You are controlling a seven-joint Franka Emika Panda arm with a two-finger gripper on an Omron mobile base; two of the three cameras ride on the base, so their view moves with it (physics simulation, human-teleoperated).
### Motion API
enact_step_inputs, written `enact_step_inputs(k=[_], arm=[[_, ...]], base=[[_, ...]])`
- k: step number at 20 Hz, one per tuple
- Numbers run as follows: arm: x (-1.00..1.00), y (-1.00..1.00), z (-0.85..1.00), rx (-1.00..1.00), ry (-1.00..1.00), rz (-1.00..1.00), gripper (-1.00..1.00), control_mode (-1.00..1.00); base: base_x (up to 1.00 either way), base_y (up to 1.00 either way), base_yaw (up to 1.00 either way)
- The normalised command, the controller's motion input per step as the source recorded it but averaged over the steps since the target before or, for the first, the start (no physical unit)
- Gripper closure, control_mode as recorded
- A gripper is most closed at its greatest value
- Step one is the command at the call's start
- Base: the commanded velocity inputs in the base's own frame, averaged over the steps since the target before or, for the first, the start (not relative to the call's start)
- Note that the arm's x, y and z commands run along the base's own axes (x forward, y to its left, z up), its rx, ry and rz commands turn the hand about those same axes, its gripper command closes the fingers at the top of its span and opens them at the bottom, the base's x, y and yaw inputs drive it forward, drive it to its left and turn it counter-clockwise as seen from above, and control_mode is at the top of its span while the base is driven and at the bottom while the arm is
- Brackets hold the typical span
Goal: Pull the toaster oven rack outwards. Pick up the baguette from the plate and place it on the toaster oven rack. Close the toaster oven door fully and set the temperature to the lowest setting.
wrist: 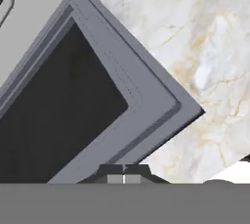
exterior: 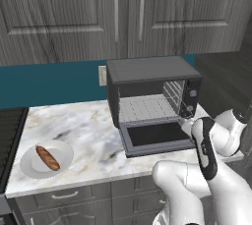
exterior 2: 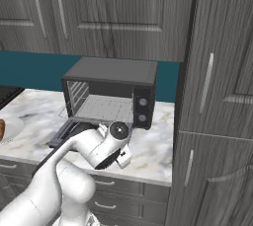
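The toaster oven [exterior: 153, 91] stands on the marble bench [exterior: 88, 135], front facing the robot, its door [exterior: 156, 138] dropped flat toward the bench edge, long axis left to right. One light wire rack [exterior: 146, 108] sits inside the cavity. One baguette [exterior: 47, 157] lies diagonally on one white plate [exterior: 30, 167], well left of the oven. The jaws [wrist: 123, 176], pressed together on nothing, hover over the door's outer right corner, well apart from the baguette.
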Motion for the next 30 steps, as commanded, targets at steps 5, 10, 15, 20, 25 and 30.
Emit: enact_step_inputs(k=[5,10,15,20,25,30], arm=[[-0.88,-0.03,0.36,0.02,-0.09,-0.02,1.0,-1.0],[-0.11,0.66,1.0,-0.16,-0.14,0.12,1.0,-1.0],[0.0,0.76,1.0,-0.23,-0.07,0.33,1.0,-1.0],[-0.02,1.0,0.54,-0.31,0.06,0.33,1.0,-1.0],[-0.01,1.0,0.0,-0.24,0.09,0.33,1.0,-1.0],[-0.07,1.0,-0.12,-0.16,0.05,0.35,-1.0,-1.0]], base=[[0.0,0.0,0.0],[0.0,0.0,0.0],[0.0,0.0,0.0],[0.0,0.0,0.0],[0.0,0.0,0.0],[0.0,0.0,0.0]])
